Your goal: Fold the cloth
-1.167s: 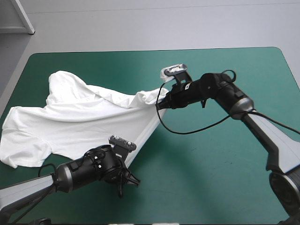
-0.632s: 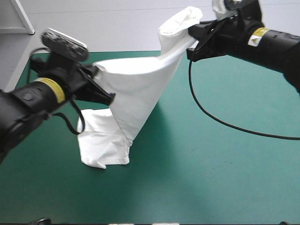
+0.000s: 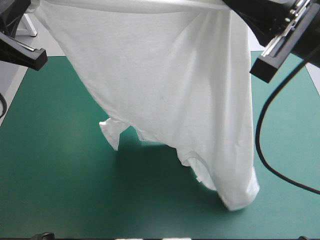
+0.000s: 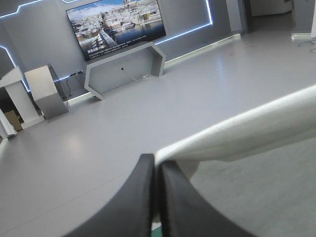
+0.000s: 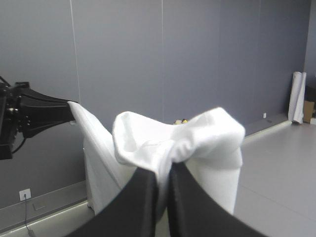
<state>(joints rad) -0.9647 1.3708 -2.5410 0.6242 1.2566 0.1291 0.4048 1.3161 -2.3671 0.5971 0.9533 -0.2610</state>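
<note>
We hold the T-shirt (image 3: 175, 90) lifted high over the surface (image 3: 60, 190), stretched as one wide sheet between both arms; the left pincer (image 4: 157, 168) is clenched on a thin strip of its upper edge, and the right pincer (image 5: 165, 170) is clenched on a thick bunched wad of cloth. The sheet hangs askew over the surface: a sleeve (image 3: 112, 132) dangles clear above the surface's middle, while the lowest end (image 3: 240, 197) drops toward the surface's near right part, and we cannot tell whether it touches. We judge the main risk to be the left hold; so little cloth sits between those fingers that a further pull apart could draw the edge out and drop that side. The wad at the right may also let go unevenly, so that the cloth comes down on the surface creased; the low end could drag along the surface and roll under itself if we lower or shift sideways. Against the earlier frame, both arms are higher and farther apart; then the lower part lay heaped on the surface's left half, and now almost all of it hangs free and opened out.
</note>
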